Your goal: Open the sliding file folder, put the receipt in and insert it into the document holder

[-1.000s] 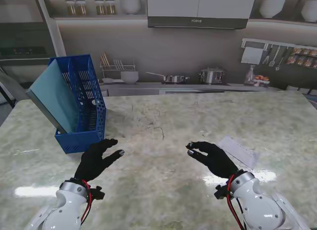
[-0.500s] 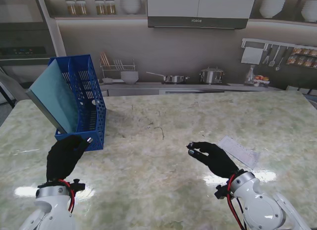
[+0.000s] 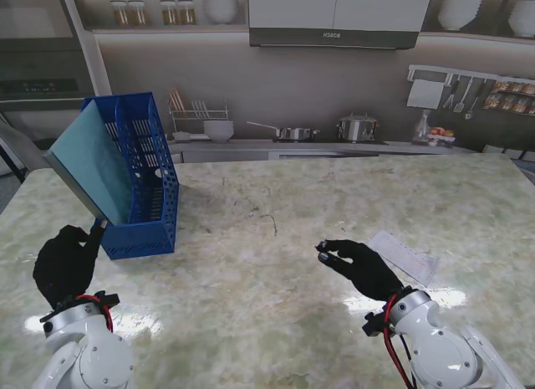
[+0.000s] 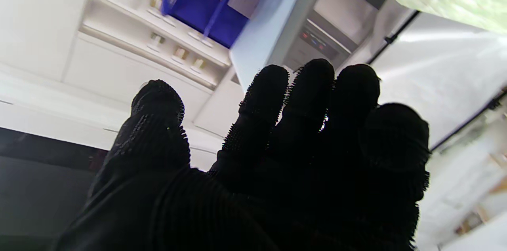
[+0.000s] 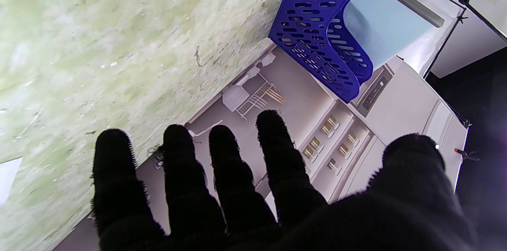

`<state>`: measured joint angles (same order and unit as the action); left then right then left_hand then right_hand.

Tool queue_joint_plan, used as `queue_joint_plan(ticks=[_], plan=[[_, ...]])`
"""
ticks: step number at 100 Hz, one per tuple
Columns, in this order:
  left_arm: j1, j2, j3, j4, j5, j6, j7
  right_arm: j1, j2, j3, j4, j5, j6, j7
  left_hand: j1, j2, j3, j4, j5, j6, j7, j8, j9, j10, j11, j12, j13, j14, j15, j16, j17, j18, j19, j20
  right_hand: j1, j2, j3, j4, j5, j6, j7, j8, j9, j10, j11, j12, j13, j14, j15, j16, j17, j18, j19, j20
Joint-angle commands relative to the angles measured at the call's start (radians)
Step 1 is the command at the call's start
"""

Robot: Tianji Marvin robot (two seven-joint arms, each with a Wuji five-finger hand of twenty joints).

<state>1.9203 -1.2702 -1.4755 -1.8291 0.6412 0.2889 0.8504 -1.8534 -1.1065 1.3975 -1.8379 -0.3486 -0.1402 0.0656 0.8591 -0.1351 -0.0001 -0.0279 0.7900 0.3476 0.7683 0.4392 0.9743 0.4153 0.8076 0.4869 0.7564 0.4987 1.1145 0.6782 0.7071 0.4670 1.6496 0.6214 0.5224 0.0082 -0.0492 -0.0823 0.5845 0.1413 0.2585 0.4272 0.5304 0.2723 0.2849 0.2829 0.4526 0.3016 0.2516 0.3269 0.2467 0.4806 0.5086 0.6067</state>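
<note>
The light blue flat sliding file folder (image 3: 89, 166) is leaning tilted in the blue perforated plastic document holder (image 3: 144, 176), which is standing on the green-veined marble table (image 3: 276, 238) in the upper left of the stand's frame. The folder's lower corner is sitting at the holder's near left end. A pale, thin receipt (image 3: 405, 254) is lying flat on the table at right of centre, partly hidden by the right hand. The black-gloved left hand (image 3: 63, 263) is hovering at the lower left, its fingertips (image 3: 94, 229) just beside the folder's lower corner; contact cannot be told. Its four fingers are lying close together, thumb apart, holding nothing. The black-gloved right hand (image 3: 359, 268) is hovering at lower right, fingers spread, holding nothing.
</note>
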Motion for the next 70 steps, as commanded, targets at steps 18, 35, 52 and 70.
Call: queue_joint_plan(ticks=[18, 35, 52, 70], plan=[[-0.07, -0.028, -0.007, 0.056, -0.001, 0.083, 0.062, -0.003, -0.002, -0.002, -0.001, 0.005, 0.009, 0.004, -0.022, 0.01, -0.013, -0.006, -0.006, 0.154, -0.486, -0.21, -0.243, 0.135, -0.242, -0.085, -0.309, 0.199, -0.221, -0.053, -0.251, -0.034, -0.251, 0.054, -0.002, -0.02, -0.008, -0.014, 0.032, 0.005, 0.007, -0.008, 0.004, 0.012, -0.001, -0.007, 0.016, -0.013, 0.006, -0.004, 0.006, 0.026, -0.012, 0.023], [-0.121, -0.039, -0.01, 0.096, -0.012, 0.093, 0.102, -0.002, -0.001, -0.003, 0.0, 0.007, 0.013, 0.005, -0.021, 0.008, -0.012, -0.005, -0.05, 0.19, -0.648, -0.225, -0.335, 0.154, -0.299, -0.109, -0.403, 0.199, -0.267, -0.093, -0.319, -0.043, -0.309, 0.072, -0.002, -0.022, -0.008, -0.014, 0.033, 0.007, 0.006, -0.009, 0.005, 0.015, -0.001, -0.007, 0.017, -0.011, 0.007, -0.004, 0.006, 0.027, -0.014, 0.025], [-0.166, -0.051, -0.008, 0.132, -0.018, 0.099, 0.15, -0.003, -0.001, -0.003, -0.001, 0.007, 0.015, 0.007, -0.022, 0.009, -0.011, -0.004, -0.112, 0.233, -0.692, -0.24, -0.397, 0.19, -0.34, -0.13, -0.458, 0.199, -0.307, -0.112, -0.349, -0.029, -0.367, 0.054, -0.003, -0.021, -0.008, -0.014, 0.035, 0.014, 0.005, -0.008, 0.004, 0.018, -0.002, -0.007, 0.016, -0.011, 0.006, -0.004, 0.008, 0.025, -0.015, 0.027], [-0.21, -0.057, -0.01, 0.155, -0.046, 0.096, 0.151, -0.004, -0.001, -0.003, -0.002, 0.007, 0.016, 0.008, -0.023, 0.018, -0.008, -0.001, -0.26, 0.273, -0.756, -0.283, -0.55, 0.241, -0.421, -0.17, -0.574, 0.199, -0.389, -0.161, -0.44, -0.039, -0.429, 0.036, -0.002, -0.022, -0.008, -0.013, 0.036, 0.015, 0.004, -0.008, 0.004, 0.022, -0.002, -0.008, 0.016, -0.01, 0.007, -0.004, 0.008, 0.026, -0.016, 0.028]])
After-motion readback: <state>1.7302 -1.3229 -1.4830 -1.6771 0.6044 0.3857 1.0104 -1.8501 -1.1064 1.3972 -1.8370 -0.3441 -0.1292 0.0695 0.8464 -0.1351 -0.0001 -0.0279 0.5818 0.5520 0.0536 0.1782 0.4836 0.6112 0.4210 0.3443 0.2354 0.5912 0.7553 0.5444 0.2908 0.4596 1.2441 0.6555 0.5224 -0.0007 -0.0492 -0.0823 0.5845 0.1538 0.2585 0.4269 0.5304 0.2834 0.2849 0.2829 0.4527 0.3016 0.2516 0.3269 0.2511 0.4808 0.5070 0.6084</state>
